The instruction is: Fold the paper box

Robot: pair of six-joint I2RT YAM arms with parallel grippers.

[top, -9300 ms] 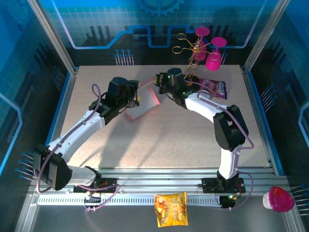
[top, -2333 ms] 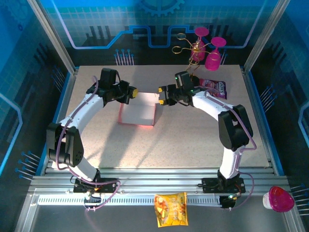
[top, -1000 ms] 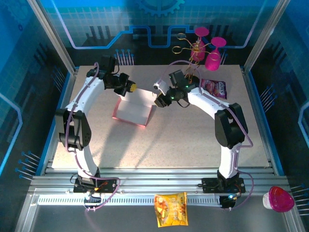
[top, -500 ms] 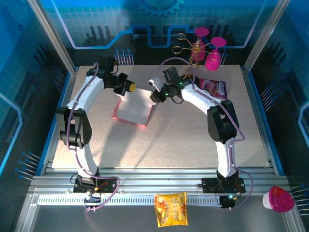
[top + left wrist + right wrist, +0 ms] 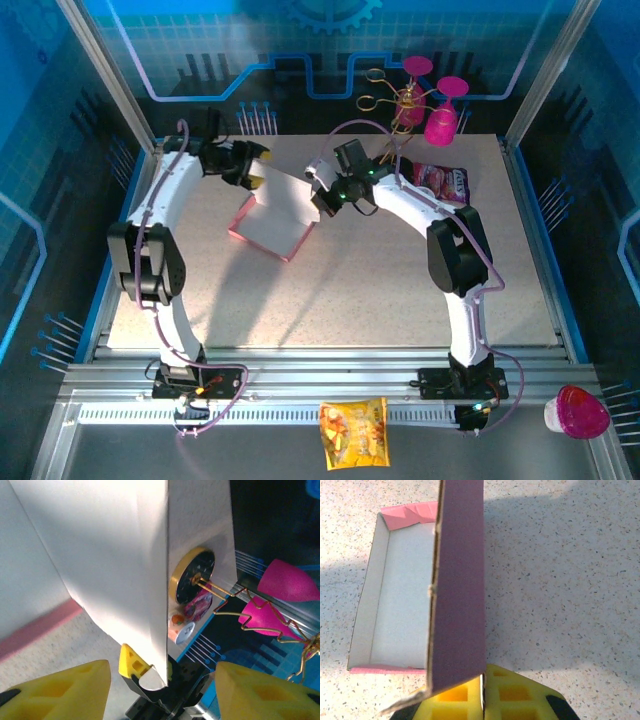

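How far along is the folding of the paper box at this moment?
Done: the paper box already stands as a shallow tray with its side walls raised. In hand: the right gripper pinches the edge of the upright lid flap, while the left gripper hangs open beside it. To do: the lid is not yet folded down over the tray and tucked in.

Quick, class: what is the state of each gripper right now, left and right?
Left gripper: open, its fingers standing apart on either side of the paper box flap, gripping nothing.
Right gripper: closed on the edge of the paper box's raised flap.
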